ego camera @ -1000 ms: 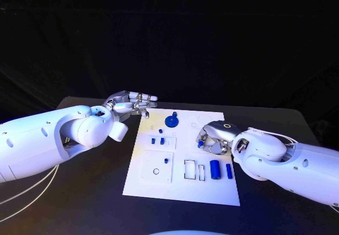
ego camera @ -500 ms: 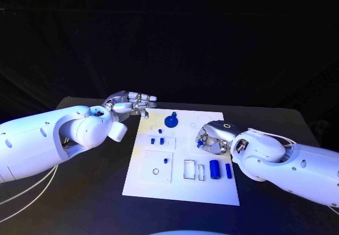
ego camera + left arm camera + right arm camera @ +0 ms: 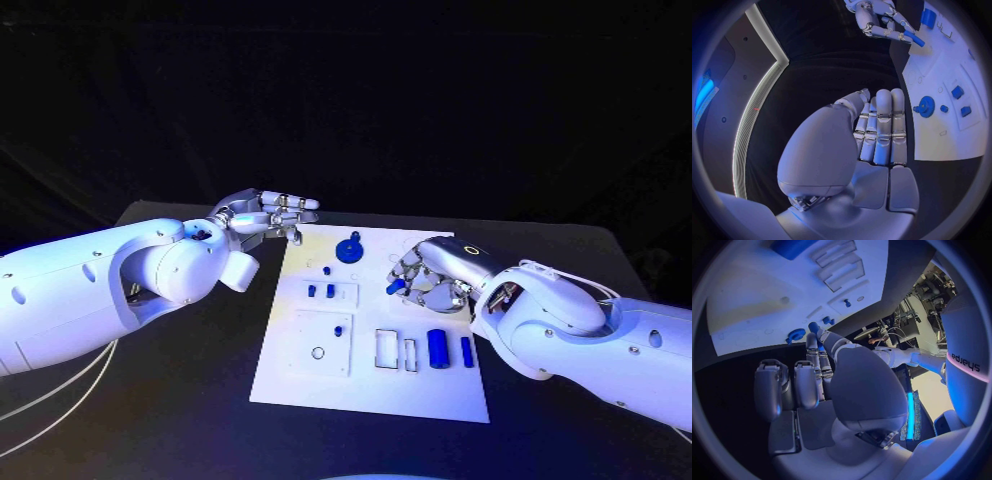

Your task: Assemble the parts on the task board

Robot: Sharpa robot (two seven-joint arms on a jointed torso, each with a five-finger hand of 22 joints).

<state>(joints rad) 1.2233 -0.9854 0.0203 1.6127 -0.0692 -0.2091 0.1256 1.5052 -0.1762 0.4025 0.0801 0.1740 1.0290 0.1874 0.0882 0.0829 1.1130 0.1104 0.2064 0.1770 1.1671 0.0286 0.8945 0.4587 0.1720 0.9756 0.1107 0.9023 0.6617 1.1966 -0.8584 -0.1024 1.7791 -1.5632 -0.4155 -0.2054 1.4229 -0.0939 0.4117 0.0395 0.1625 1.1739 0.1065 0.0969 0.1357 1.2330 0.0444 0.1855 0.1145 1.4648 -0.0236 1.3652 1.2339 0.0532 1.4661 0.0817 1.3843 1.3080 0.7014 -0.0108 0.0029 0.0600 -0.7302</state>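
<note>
Head view: the right robot hand (image 3: 433, 272) hangs over the right half of the task board (image 3: 368, 385), fingers curled around a small blue part (image 3: 394, 285) pinched at the fingertips, well above the board's surface. Toward its wrist, on the near side, lie a fat blue cylinder (image 3: 437, 347) and a thinner blue rod (image 3: 466, 349); beyond its fingertips stands the blue gear (image 3: 349, 246), with 2 blue pegs (image 3: 320, 290) further off toward the other arm. The left robot hand (image 3: 270, 213) hovers at the board's far corner over the black counter (image 3: 188, 420), fingers bent together and holding nothing that I can see.

Left wrist view: the left robot hand (image 3: 879, 125) has its fingers laid side by side, straight and empty. Past its fingertips the other hand carries the blue part (image 3: 913, 38) as a short stick poking out of the pinch.

Right wrist view: the right robot hand (image 3: 817, 370) shows the part (image 3: 814, 328) as a blue tip at the end of 1 finger, aimed at the board near the gear (image 3: 796, 334).

The risk, as I judge it: the pinch looks thin and only on the tip, so the part could tilt or slip on contact. A skewed approach would jam it at the hole's rim.
</note>
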